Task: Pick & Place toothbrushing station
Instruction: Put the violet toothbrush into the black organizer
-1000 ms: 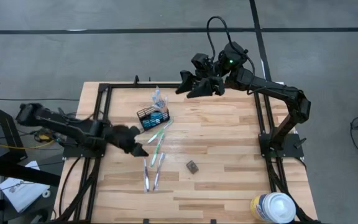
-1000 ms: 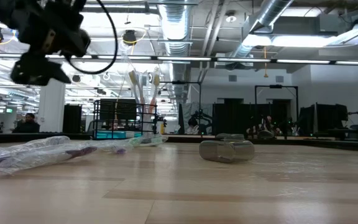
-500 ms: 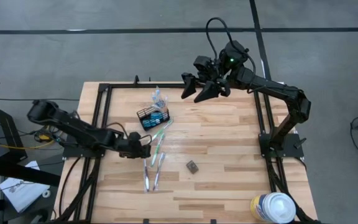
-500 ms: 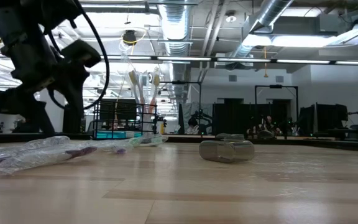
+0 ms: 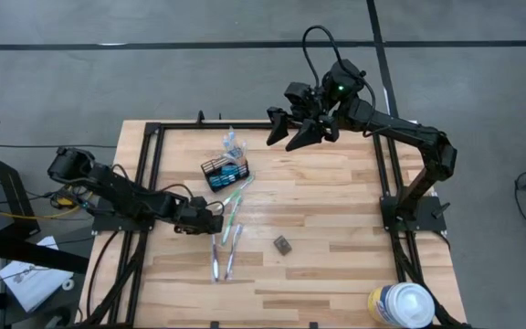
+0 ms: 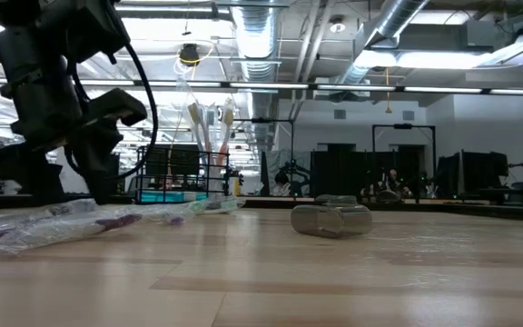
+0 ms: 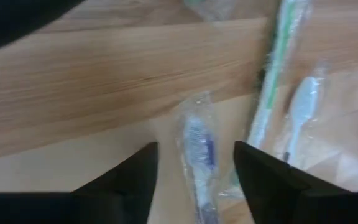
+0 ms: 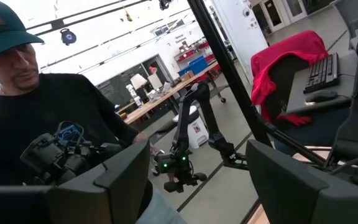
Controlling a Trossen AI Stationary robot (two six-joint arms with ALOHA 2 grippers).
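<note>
The black wire-mesh caddy (image 5: 224, 171) stands on its base on the table's far left part, with toothbrushes and tubes upright in it; it also shows in the low view (image 6: 182, 173). Several wrapped toothbrushes (image 5: 226, 228) lie flat on the wood just in front of it. My left gripper (image 5: 215, 222) is low over them and open. In the left wrist view (image 7: 194, 180) its fingers stand on either side of a wrapped blue toothbrush (image 7: 199, 146), beside a green one (image 7: 272, 81) and a white one (image 7: 301, 112). My right gripper (image 5: 287, 137) is open and empty, high over the far edge.
A small dark grey block (image 5: 283, 243) lies right of the loose toothbrushes and shows in the low view (image 6: 331, 218). A large white round canister (image 5: 400, 304) stands at the near right corner. A person (image 8: 36, 118) shows beyond the table in the right wrist view.
My left gripper has come down from well above the table, ending low over the loose wrapped toothbrushes. The toothbrushes and caddy have not moved.
</note>
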